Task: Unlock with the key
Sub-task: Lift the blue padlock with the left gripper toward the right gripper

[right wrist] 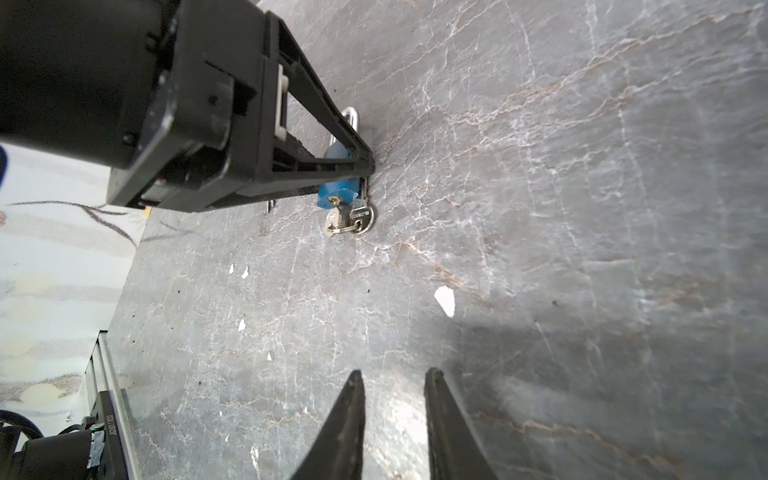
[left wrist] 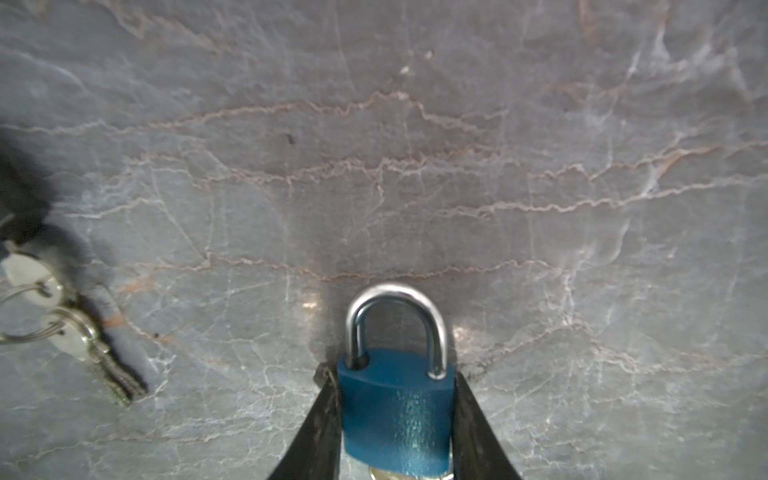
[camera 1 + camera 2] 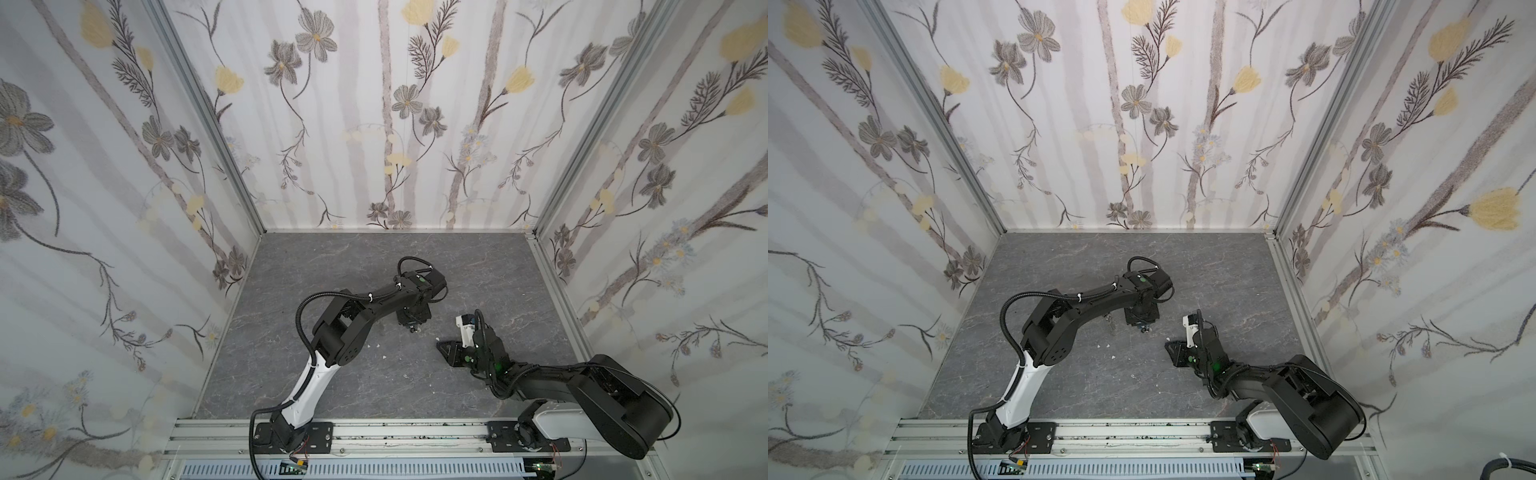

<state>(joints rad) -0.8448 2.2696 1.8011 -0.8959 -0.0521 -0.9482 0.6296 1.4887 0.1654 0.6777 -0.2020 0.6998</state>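
- The left claw [image 2: 394, 372] is closed on the blue padlock [image 2: 395, 415], one finger against each side, on the table [image 2: 540, 208].
- A key [image 1: 359, 216] lies at the padlock's keyhole end.
- The right claw [image 1: 395, 376] is slightly parted and empty, well apart from the padlock.

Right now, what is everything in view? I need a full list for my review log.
padlock: one, blue body with silver shackle, lying on the table between the left fingers
keys at keyhole: silver, on a ring, at the padlock's keyhole end; count unclear
second key bunch: silver, on a ring, on the table apart from the padlock
white flecks: several, scattered on the table
table: one, grey marble pattern
walls: three, floral paper
left fingers: two, black, against both padlock sides
right fingers: two, black, apart, nothing between
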